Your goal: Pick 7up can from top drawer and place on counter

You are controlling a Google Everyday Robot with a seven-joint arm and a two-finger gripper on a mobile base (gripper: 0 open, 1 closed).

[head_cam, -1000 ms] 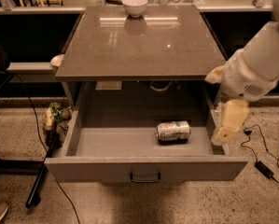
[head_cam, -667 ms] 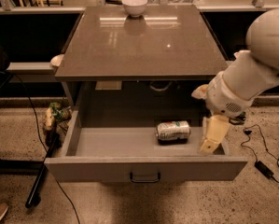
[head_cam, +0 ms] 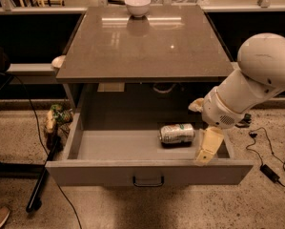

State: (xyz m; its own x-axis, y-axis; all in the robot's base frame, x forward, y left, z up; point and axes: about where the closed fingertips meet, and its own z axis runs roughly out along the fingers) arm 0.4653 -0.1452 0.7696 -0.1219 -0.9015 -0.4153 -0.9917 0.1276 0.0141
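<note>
The 7up can (head_cam: 177,133) lies on its side inside the open top drawer (head_cam: 113,146), right of centre. The drawer is pulled out, its grey front panel with the dark handle (head_cam: 148,181) facing me. My gripper (head_cam: 208,147) hangs from the white arm at the right, its cream fingers pointing down into the drawer's right end, just right of the can and apart from it. The counter (head_cam: 144,39) is the glossy grey-brown top above the drawer.
A white bowl (head_cam: 137,5) stands at the counter's far edge. A black stand (head_cam: 42,182) and a small green and yellow object (head_cam: 56,118) are on the floor left of the drawer. Cables and a power brick (head_cam: 268,171) lie on the floor at the right.
My arm has swung left and down, bringing the gripper from the drawer's right rim into the drawer, closer to the can. The can has not moved.
</note>
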